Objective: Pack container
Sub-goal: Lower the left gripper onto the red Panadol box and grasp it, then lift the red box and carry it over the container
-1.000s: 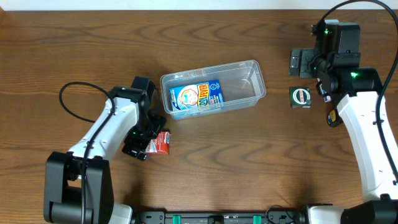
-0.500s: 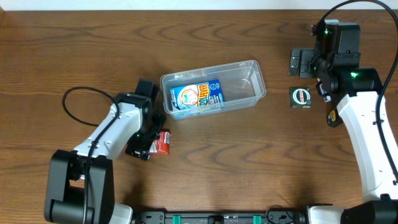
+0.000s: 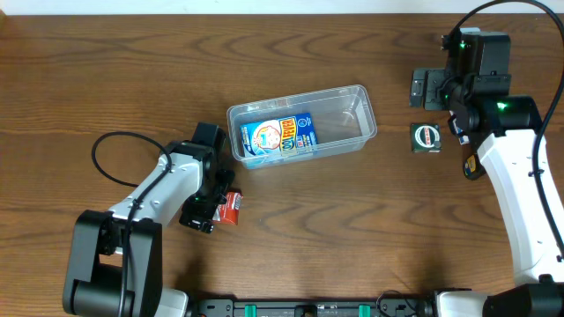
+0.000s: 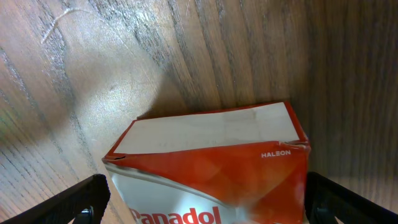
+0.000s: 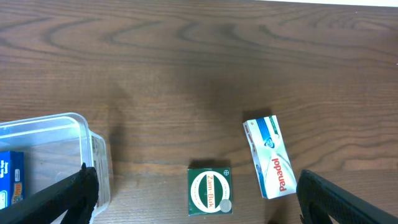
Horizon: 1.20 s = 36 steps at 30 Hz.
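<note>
Container point(image 3: 342, 119) is sitting near the middle of the wooden table point(image 3: 106, 70), long side running roughly 9 to 3 o'clock. It's clear plastic, so you're seeing the wood right through it. A blue box point(image 3: 278, 136) is lying flat inside, in the 9 o'clock half.

Down at about 7 o'clock from the container, the left gripper point(image 3: 220, 205) is sitting over a red Panadol box point(image 3: 232, 204) that's lying on the table. In the left wrist view the jaws are standing wide apart with the red Panadol box point(image 4: 205, 155) between them, one finger off each end. I can't tell if either finger is actually touching the cardboard.

Over at 3 o'clock from the container, a green Zam-Buk box point(image 3: 426, 137) is lying label up, a little apart from the tub. The right gripper point(image 3: 427, 88) is hanging at 12 o'clock from it, jaws spread wide and holding nothing. The right wrist view is also showing the tub's corner point(image 5: 87, 155), the Zam-Buk box point(image 5: 210, 191) and a white Panadol box point(image 5: 270, 157) just beside it, at about 2 o'clock.
</note>
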Available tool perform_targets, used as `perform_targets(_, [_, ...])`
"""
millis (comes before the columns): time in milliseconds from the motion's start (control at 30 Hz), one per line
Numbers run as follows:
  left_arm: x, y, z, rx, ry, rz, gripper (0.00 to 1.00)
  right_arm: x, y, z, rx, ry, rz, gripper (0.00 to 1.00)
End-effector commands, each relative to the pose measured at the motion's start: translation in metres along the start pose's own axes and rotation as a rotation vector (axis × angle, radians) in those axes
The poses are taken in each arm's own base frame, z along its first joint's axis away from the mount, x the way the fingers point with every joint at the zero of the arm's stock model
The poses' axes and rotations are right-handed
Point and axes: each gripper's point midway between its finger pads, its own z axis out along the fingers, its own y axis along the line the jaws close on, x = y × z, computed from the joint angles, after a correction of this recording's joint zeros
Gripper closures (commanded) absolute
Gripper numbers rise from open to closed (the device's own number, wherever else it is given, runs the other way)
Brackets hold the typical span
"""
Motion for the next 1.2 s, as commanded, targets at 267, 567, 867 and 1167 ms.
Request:
perform_targets(267, [0.001,0.001,-0.001,0.004,0.002,0.057,0.14,-0.004,-0.003,-0.004,0.008,-0.012,0.013,0.01])
perform_targets(567, [0.001,0.000,-0.001,0.006,0.002,0.075,0.27,-0.004,-0.002,-0.004,0.008,-0.012,0.013,0.01])
perform_targets(867, [-0.001,-0.014,-0.002,0.064,-0.011,0.181,0.28,-0.004,-0.003,-0.004,0.008,-0.012,0.013,0.01])
perform_targets(1167, [-0.021,-0.029,-0.016,0.139,-0.081,0.469,0.28,-0.004,-0.002,-0.004,0.008,-0.012,0.013,0.01])
